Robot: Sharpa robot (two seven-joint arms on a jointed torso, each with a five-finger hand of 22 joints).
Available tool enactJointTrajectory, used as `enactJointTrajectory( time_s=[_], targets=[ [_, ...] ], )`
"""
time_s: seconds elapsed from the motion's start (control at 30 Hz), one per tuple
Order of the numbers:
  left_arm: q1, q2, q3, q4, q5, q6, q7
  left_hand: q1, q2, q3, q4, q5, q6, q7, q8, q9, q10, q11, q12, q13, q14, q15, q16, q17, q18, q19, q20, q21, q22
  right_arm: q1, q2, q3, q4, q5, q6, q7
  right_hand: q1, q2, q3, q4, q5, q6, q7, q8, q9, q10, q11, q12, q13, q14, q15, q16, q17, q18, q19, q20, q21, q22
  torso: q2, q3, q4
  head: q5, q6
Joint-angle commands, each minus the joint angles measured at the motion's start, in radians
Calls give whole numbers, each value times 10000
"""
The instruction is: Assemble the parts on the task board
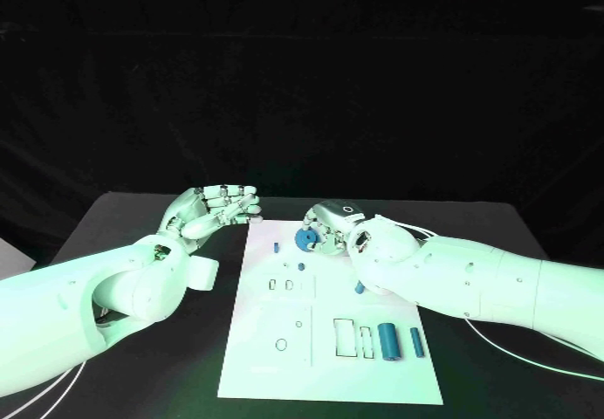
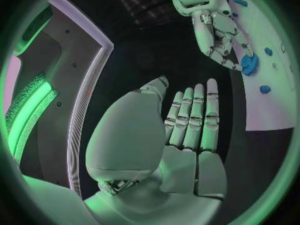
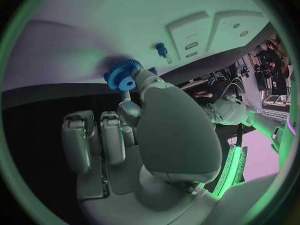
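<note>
Fingers (image 1: 330,234) of my right hand (image 1: 346,236) pinched the blue gear (image 1: 306,237) at the board's (image 1: 330,367) upper middle; left hand (image 1: 208,212) hovered empty, fingers apart. Next I judged: seating it on its peg.

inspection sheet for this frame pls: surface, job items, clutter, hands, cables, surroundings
Surface: black table, white task board in the middle.
Job's things: blue gear at the board's far end; blue cylinders near the front edge; small blue peg standing.
Clutter: nothing seen.
Hands: right hand holds the gear in its fingers; left hand off the board, holding nothing.
Cables: white cables by the right arm.
Surroundings: dark backdrop.
</note>
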Motion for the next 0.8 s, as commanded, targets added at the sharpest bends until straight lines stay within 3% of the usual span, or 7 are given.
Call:
enactJointTrajectory(
  time_s=[0.03,0.5,0.8],
  targets=[
    [9,30,7,10,4,176,59,-11,1,56,-1,-47,-82,88,15,-1,-18,79,-53,-12,-65,-5,-46,12,114,-48,-11,34,-9,-35,93,-8,-131,-196,157,-17,-78,65,65,18,-35,18,42,-45,-10,1227,-109,3375,8531,979,-55,60,2314,-142,1046,-73,43,2631,0,2,-2,13,0],
    [9,61,7,-13,0,183,50,-11,1,56,-1,-47,-82,88,15,-1,-18,79,-53,-12,-65,-5,-46,12,114,-48,-11,34,-9,-120,356,-22,-485,-165,282,63,-177,28,114,30,-140,-3,56,-89,-32,1227,-96,3375,8531,978,-46,59,2309,-142,1046,-67,43,2631,-3,3,-9,48,-15],
    [9,55,7,-23,-1,188,44,-11,1,56,-1,-47,-82,88,15,-1,-18,79,-53,-12,-65,-5,-46,12,114,-48,-11,34,-9,-163,310,-30,-333,-148,445,98,-215,16,124,36,-169,-14,63,-106,-39,1227,-90,3375,8531,976,-43,57,2302,-142,1046,-65,43,2631,-11,3,-21,69,-54]
  ],
)
